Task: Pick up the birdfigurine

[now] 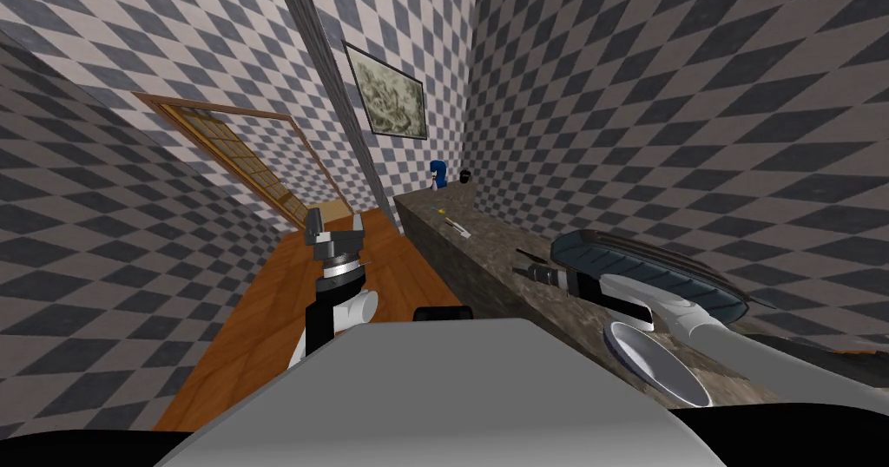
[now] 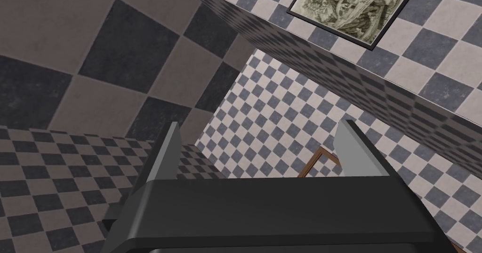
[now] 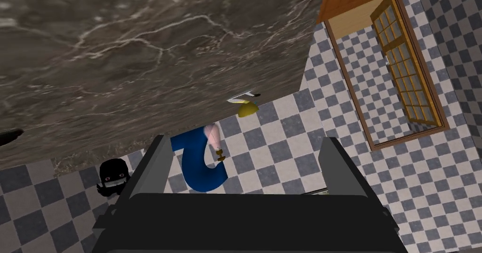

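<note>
Near the table's [image 1: 486, 258] far end stands the yellow bird figurine [image 1: 439, 175]. The right gripper [image 3: 245, 141], fingers spread and empty, points along the table toward it, apparently lining up. The left gripper [image 1: 336, 223], likewise spread, hangs beside the table.

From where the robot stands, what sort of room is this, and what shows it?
Probably a kitchen: a long, stone-veined counter runs along the checkered tiled wall, with a white dish and what looks like a knife on it.

The bird figurine [image 3: 196, 168] is showing yellow, the table [image 3: 141, 52] is showing dark grey-brown marbling with pale veins, the walls [image 1: 694, 97] grey-and-white checks
</note>
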Controlling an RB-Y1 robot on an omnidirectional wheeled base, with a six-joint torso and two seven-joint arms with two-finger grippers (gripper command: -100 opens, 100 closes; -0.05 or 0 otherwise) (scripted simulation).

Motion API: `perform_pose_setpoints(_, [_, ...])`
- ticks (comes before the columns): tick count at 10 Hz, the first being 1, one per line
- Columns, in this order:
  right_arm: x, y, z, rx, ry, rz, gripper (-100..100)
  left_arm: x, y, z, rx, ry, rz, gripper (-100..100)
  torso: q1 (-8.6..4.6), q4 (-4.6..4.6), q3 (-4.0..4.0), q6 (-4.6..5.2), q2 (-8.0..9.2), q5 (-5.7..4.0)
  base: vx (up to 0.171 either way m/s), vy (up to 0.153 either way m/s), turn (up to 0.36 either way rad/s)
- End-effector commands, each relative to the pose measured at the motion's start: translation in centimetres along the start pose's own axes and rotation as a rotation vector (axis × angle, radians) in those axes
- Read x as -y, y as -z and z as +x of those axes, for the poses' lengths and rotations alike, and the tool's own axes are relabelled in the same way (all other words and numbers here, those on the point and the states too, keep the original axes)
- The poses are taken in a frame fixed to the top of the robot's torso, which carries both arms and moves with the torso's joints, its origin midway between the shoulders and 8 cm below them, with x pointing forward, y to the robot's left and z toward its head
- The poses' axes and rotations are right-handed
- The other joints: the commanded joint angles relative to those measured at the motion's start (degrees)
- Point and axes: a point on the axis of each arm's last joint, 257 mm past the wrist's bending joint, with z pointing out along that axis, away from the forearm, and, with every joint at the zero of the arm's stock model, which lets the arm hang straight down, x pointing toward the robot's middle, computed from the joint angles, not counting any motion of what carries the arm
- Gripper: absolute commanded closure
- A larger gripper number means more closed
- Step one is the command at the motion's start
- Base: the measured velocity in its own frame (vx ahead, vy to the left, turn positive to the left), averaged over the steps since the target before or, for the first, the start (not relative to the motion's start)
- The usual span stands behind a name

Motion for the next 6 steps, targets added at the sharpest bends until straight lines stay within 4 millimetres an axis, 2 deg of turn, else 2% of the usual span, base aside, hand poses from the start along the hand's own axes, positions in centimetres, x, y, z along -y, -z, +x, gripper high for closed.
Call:
perform_pose_setpoints(1, [2.1,1.2,0.5,-0.041,0.029,0.044,-100,0.0,0.0,0.0,0.000,0.000,0.000,0,0.00,0.00,0.00,0.00,0.00,0.00,0.029,0.006,0.133])
perform_pose_setpoints(2, [4.3,2.8,1.6,-0.102,0.070,0.098,-100,0.0,0.0,0.0,0.000,0.000,0.000,0,-0.02,0.00,0.00,0.05,0.01,-0.02,0.029,0.018,0.199])
perform_pose_setpoints(3, [4.9,3.3,1.6,-0.111,0.073,0.114,-100,0.0,0.0,0.0,0.000,0.000,0.000,0,0.01,0.00,0.01,0.03,0.02,0.00,0.023,0.017,0.122])
perform_pose_setpoints(5, [9.3,7.4,3.5,-0.234,0.149,0.227,-100,0.0,0.0,0.0,0.000,0.000,0.000,0,0.07,0.00,0.00,0.00,0.00,0.01,0.038,0.031,0.320])
perform_pose_setpoints(6, [9.5,7.7,3.2,-0.241,0.157,0.232,-100,0.0,0.0,0.0,0.000,0.000,0.000,0,0.08,-0.02,-0.05,-0.02,-0.07,0.01,0.038,0.009,0.078])
